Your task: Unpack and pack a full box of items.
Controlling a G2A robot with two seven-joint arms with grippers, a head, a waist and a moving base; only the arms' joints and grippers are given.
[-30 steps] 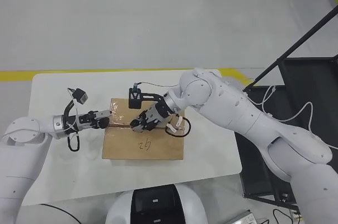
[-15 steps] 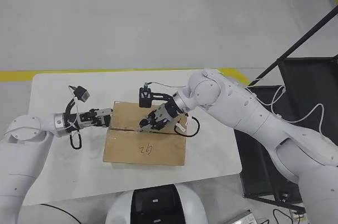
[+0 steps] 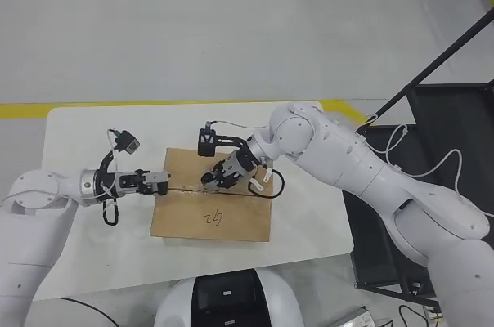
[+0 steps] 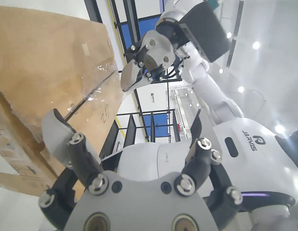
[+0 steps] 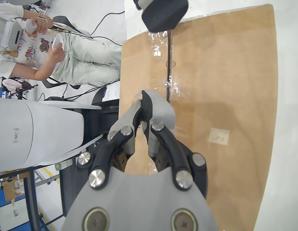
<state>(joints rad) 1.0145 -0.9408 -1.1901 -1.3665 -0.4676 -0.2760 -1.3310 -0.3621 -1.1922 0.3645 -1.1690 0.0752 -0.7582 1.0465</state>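
Cardboard box, flaps closed, lies flat near the middle of the white bench. Clear tape is wrinkled along the centre seam.

Left pincer: fingers spread apart, holding nothing, positioned at the box's edge in line with the seam.

Right pincer: fingers pressed together over the box top, beside the seam. Contact with the tape cannot be determined.

Bench surface is plain and matte. Grey floor surrounds the bench. A yellow line runs along its far side. A black rack stands to the robot's right.
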